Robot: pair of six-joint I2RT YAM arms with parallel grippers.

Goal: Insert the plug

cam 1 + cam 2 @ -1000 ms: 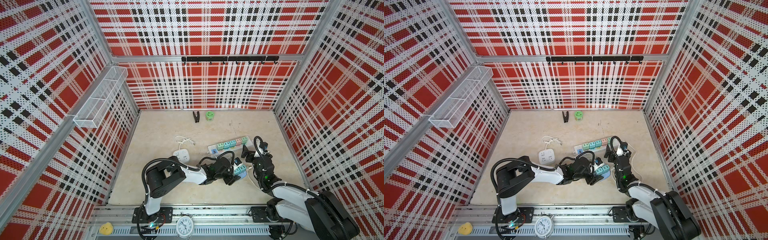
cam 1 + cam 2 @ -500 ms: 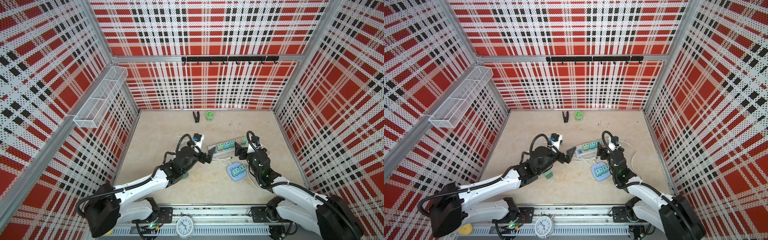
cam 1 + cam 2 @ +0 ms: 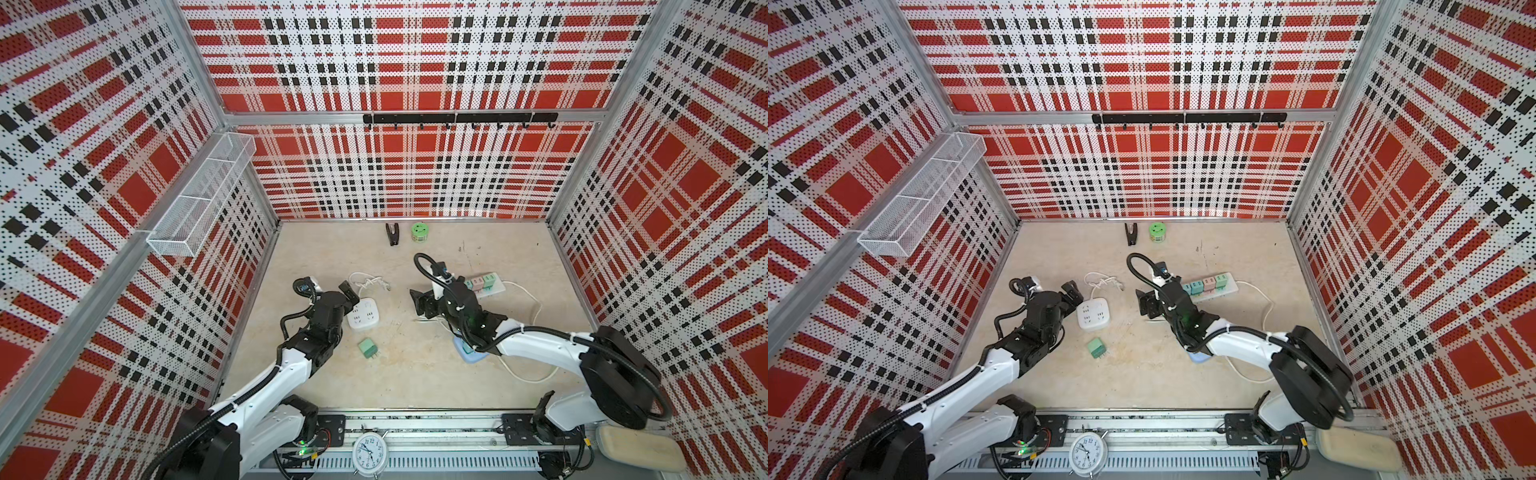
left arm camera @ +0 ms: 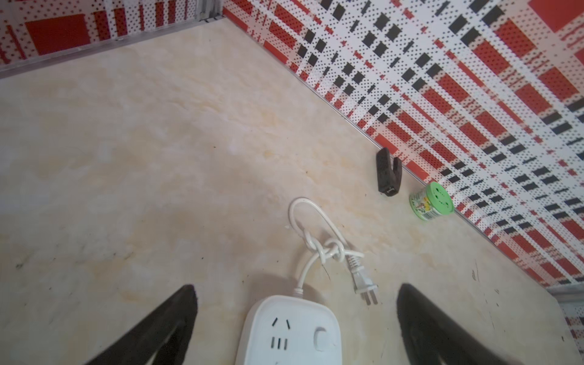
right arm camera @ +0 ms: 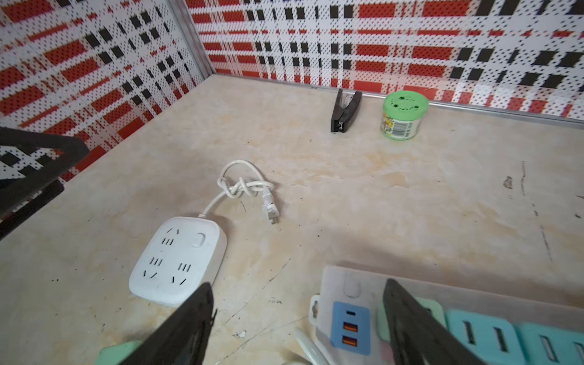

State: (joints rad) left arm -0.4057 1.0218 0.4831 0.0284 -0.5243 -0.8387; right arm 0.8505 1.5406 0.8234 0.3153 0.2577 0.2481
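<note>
Left claw (image 4: 297,287): jaws spread wide, gripping nothing. It hangs over the edge of the white socket block (image 3: 364,316), pointing toward the block's knotted cord (image 4: 319,246). Right claw (image 5: 297,282): jaws apart, nothing held. It sits at the switch end of the strip (image 3: 486,284).

Plug (image 3: 368,348): green, lying flat on the table (image 3: 415,382), free of both claws. It is just beside the socket block, on the side toward the front rail, close to the left forearm. Its long axis runs obliquely, with the body toward the block and the prongs toward the front rail.

Left claw is the nearer one. Right claw is well apart from the plug, across the middle. The plug lies back toward the left arm's base, not ahead of the jaws. The pickup therefore probably calls for a retreat and a wrist turn to set the jaws across the body.

Containers:
- Socket block: every outlet in view is vacant.
- Strip: teal, pink and green blocks seated in a row.
- Basket (image 3: 199,199) on the side wall: nothing seen inside.
- Can (image 3: 419,232) at the back wall: lidded, contents hidden.
</note>
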